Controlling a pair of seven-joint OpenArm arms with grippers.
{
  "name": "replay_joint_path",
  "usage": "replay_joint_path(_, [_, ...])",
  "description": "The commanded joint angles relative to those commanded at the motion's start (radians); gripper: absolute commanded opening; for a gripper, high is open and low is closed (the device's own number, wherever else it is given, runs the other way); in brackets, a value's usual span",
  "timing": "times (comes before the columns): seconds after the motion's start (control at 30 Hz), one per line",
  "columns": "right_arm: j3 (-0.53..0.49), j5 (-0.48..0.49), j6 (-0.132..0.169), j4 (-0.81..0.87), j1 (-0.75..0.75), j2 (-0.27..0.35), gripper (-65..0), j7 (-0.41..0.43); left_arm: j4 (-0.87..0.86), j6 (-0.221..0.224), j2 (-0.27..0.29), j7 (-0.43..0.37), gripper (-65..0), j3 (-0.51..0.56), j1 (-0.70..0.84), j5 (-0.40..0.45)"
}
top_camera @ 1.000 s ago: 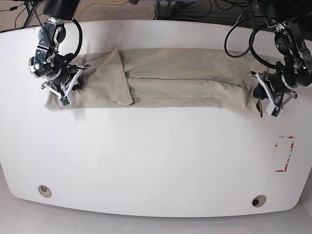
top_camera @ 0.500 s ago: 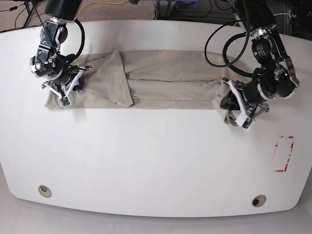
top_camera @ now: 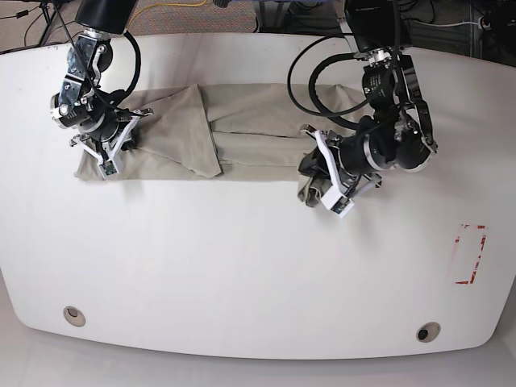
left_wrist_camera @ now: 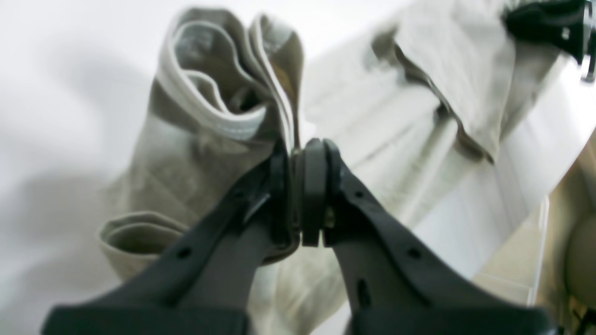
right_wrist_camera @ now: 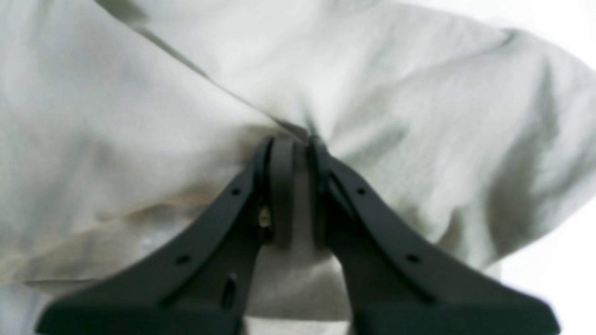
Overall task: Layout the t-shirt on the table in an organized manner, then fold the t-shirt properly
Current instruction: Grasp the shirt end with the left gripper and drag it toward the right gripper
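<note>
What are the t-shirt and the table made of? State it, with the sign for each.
T-shirt: soft matte woven or knit cloth, likely cotton; it creases and rolls at the left gripper. Table: hard glossy white surface, perhaps laminate; it shows sheen.

The t-shirt (top_camera: 258, 129) is soft, matt beige cloth with stitched hems. The table (top_camera: 242, 266) is smooth, glossy white. Both grippers' fingers (left_wrist_camera: 316, 186) look like matt black plastic.

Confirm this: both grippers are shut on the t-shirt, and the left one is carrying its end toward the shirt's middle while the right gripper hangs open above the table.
Wrong on the right gripper: the right wrist view shows it shut on the t-shirt, as the left gripper is.
</note>
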Motion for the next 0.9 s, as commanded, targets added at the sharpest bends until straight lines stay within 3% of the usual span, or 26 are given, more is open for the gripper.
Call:
replay_joint_path(0.67, [0.002,0.000,0.000,0.000,0.000,0.000,-59.8,0.000,-0.021,0.000,0.000,0.000,-63.3,0.153,0.000,0.002])
replay_joint_path(0.77, [0.000,0.000,0.000,0.000,0.000,0.000,-59.8,0.000,-0.023,0.003,0.000,0.000,-56.0,0.158,0.000,0.002])
replay_joint_path(0.9, [0.000,0.000,0.000,0.000,0.000,0.000,-59.8,0.000,-0.023,0.003,0.000,0.006,-36.8,0.166,0.000,-0.002])
